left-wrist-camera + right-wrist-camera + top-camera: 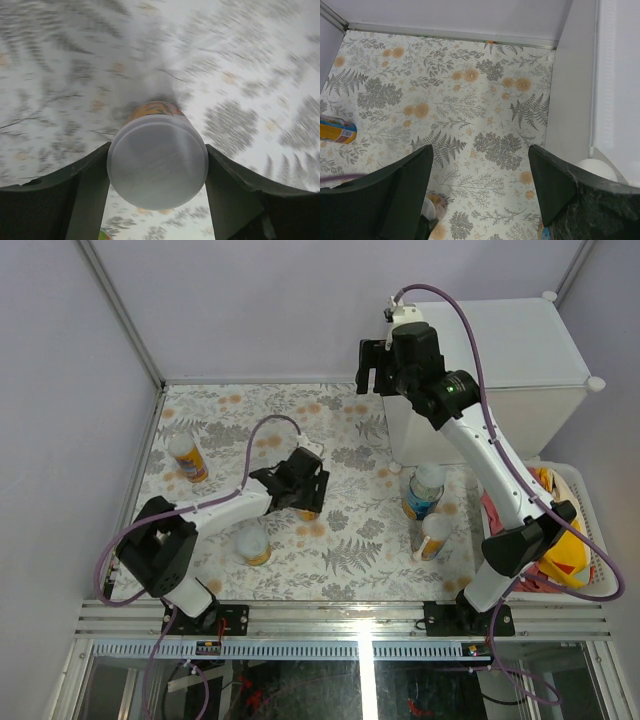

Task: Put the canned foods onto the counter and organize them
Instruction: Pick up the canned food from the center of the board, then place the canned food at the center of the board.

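from above, the left claw [298,487] is low over the middle of the floral mat [350,540], set around a short orange can [309,509] that peeks out at its near-right side. a tall yellow-orange can [187,458] stands well off to the left near the mat's edge, and a short pale-topped can [253,546] sits just beside the left forearm, nearer the bases. the right claw [372,367] is held high at the far left corner of the white counter [500,350]. a blue-labelled can [424,490] and a slim orange can [433,536] stand close together on the mat just in front of the counter, near the white basket [598,540] of red and yellow cloth. in the left wrist view the orange can's pale lid [157,167] fills the gap between the two dark fingers [82,192] and touches both, so this claw is clenched on the can; a strip of orange label shows beyond the lid, and the mat behind is blurred. in the right wrist view the fingers [395,195] are spread wide over the mat and grasp nothing. the counter's white side wall rises at the right, with a round corner knob [596,170] just by the right finger. the tall yellow-orange can shows at the far left edge, well apart from this claw.
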`<state>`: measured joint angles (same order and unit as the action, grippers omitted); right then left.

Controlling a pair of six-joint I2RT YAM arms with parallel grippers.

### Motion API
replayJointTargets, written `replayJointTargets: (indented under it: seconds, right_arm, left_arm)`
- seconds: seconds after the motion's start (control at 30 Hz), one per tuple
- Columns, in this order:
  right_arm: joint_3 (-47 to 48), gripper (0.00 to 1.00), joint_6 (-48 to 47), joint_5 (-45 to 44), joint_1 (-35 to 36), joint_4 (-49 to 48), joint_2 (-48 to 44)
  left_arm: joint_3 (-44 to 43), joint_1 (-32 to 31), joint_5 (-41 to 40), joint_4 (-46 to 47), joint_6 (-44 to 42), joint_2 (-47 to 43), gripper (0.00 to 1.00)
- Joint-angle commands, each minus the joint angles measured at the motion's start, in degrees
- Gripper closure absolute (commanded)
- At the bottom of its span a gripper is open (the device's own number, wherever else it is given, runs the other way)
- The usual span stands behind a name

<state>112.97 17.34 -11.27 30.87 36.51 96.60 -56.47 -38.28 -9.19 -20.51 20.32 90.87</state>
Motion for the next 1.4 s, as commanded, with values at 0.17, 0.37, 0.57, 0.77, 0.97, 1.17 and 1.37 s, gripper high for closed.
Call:
replayJointTargets:
  seconds: [0.17, 0.37, 0.57, 0.77, 0.97, 1.17, 1.37]
  right_arm:
    - [3.7, 0.16, -1.4, -1.3, 0.7, -1.9, -0.7]
    - [6.0, 0.16, -2.4, -3.3, 0.7, -0.5, -0.8]
    - [6.4, 0.15, -2.8, -7.2, 0.6, 1.0, -2.2]
    - [6.1, 0.14, -2.7, -10.7, 0.3, 3.7, -3.9]
    - [4.3, 0.14, -1.9, -14.0, 0.2, 6.3, -6.2]
    - [2.3, 0.14, -0.6, -15.7, 0.2, 8.2, -8.4]
    - [0.5, 0.14, -0.5, -17.3, 0.2, 8.3, -10.1]
  left_arm:
    - [-4.1, -15.2, 6.6, 3.6, -11.0, -2.1, 0.83]
    - [-6.2, -23.3, 7.5, 5.3, -13.4, 0.2, 0.82]
    - [-9.5, -27.8, 8.1, 6.3, -15.4, 4.7, 0.82]
    - [-11.8, -29.6, 7.3, 6.4, -17.0, 7.9, 0.79]
    - [-12.8, -29.6, 6.3, 6.6, -18.2, 9.2, 0.58]
    - [-13.2, -29.6, 5.5, 6.6, -18.7, 9.4, 0.3]
    - [-12.7, -29.6, 5.3, 5.8, -19.5, 8.0, 0.0]
